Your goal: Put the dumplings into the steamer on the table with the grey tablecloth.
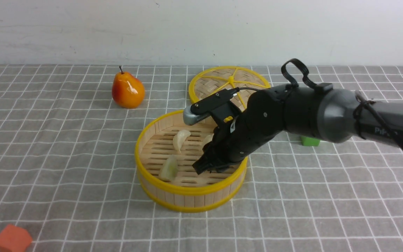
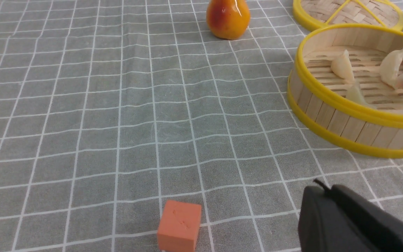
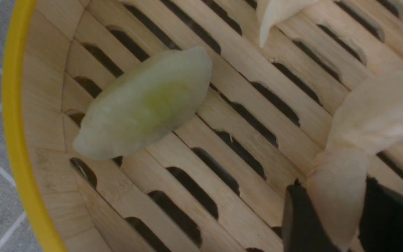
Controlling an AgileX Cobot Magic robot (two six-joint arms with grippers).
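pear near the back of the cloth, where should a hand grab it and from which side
Grip the pear across its wide lower belly, coming straight down from above with the fingers passing either side of the stem. It stands upright on the grey tablecloth, broad low down and tapering toward the stem, so a pinch higher up would likely slip off.

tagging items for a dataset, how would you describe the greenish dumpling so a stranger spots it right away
Find the round bamboo steamer with yellow rims in the middle of the grey tablecloth. Inside it, by the near wall on the robot's left, lies one dumpling. It alone is tinged pale green; the other dumplings are whitish-cream.
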